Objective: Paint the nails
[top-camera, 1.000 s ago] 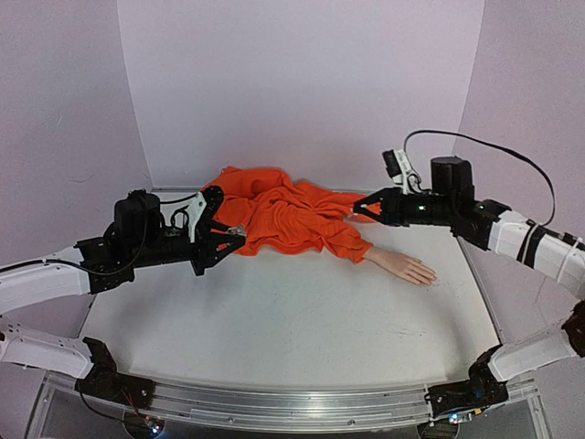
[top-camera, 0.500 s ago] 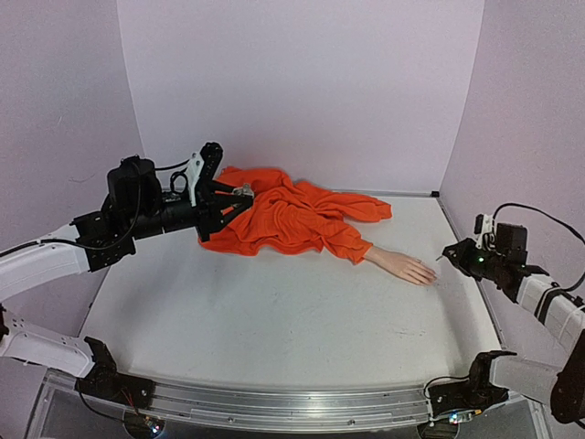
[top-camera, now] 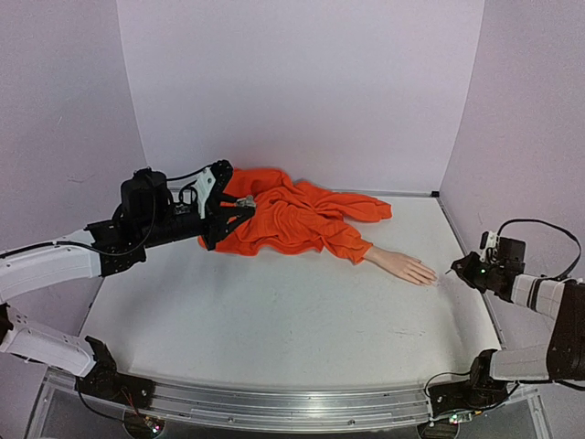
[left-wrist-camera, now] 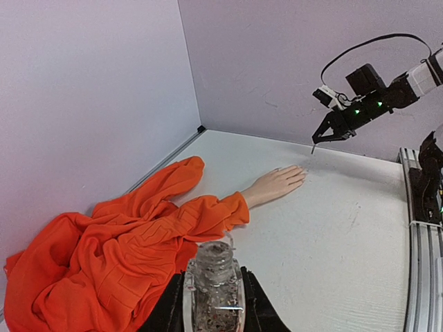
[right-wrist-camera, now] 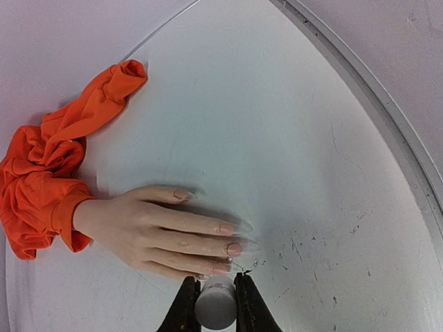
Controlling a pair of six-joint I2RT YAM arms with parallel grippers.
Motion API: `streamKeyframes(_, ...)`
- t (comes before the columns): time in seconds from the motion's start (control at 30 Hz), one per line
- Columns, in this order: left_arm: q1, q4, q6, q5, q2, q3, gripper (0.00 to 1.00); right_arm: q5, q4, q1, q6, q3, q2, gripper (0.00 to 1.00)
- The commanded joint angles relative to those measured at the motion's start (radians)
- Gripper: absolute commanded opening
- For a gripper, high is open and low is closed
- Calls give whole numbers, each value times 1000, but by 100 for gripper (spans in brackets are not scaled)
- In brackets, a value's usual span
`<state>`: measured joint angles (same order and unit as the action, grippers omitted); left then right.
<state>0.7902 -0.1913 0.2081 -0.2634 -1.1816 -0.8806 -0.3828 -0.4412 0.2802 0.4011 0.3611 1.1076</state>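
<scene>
Only the left wrist view showed the left tool (left-wrist-camera: pixel 214 290) clamped on a clear bottle (left-wrist-camera: pixel 212 261). Only the right wrist view showed the right tool (right-wrist-camera: pixel 216 280) pinching a white cap (right-wrist-camera: pixel 215 308) just beside the nails (right-wrist-camera: pixel 234 249) of the mannequin hand (right-wrist-camera: pixel 149 232), flat on the worktop (right-wrist-camera: pixel 277 138).

readable text: none, sorry folks | labels/brands: nothing legible on the bottle (left-wrist-camera: pixel 214 280), the white cap (right-wrist-camera: pixel 216 306) or the orange sleeve (left-wrist-camera: pixel 131 242) next to the mannequin hand (left-wrist-camera: pixel 277 183) | robot arms (top-camera: pixel 50 265): no markings I can make out | numbers/signs: zip in all three views
</scene>
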Motion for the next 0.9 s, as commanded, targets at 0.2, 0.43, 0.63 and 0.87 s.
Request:
streamKeyframes(0.2,-8,-86,97,88,91,32,0,-43,-134,2,-11,8,111,0)
streamKeyframes(0.43,-11,-86,89,85,70,26,0,-85,-170,2,-7,4,158,0)
streamKeyframes(0.63,-17,-86,73,65,60,23,0,-83,-197,1,-6,-10,152,0)
streamKeyframes(0.87,-17,-86,68,58,62,22,0,-77,-199,2,-4,-4,170,0)
